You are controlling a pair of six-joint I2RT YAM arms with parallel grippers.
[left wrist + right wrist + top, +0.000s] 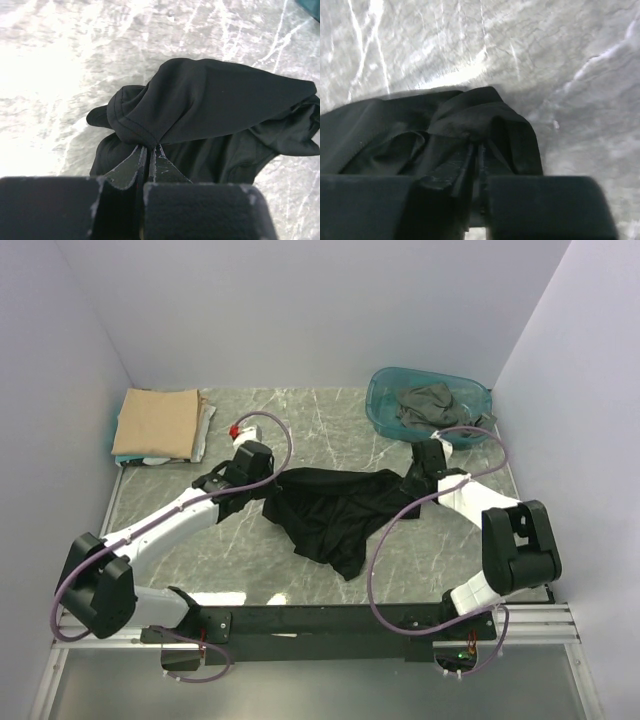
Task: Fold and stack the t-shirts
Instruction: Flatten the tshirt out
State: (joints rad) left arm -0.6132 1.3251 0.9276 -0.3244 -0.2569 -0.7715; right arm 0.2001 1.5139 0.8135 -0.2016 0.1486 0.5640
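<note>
A black t-shirt (335,510) lies crumpled and stretched across the middle of the table between my two grippers. My left gripper (262,478) is shut on its left edge; the left wrist view shows the cloth (210,105) bunched at the closed fingertips (150,150). My right gripper (420,472) is shut on the shirt's right edge; the right wrist view shows black cloth (465,120) pinched at the tips (476,145). A folded tan t-shirt (157,421) lies on thin pale shirts (204,430) at the far left. A dark grey t-shirt (428,403) sits crumpled in the teal tub.
The translucent teal plastic tub (381,408) stands at the far right, just behind my right gripper. Pale walls close in the table at the back and both sides. A black rail (330,620) runs along the near edge.
</note>
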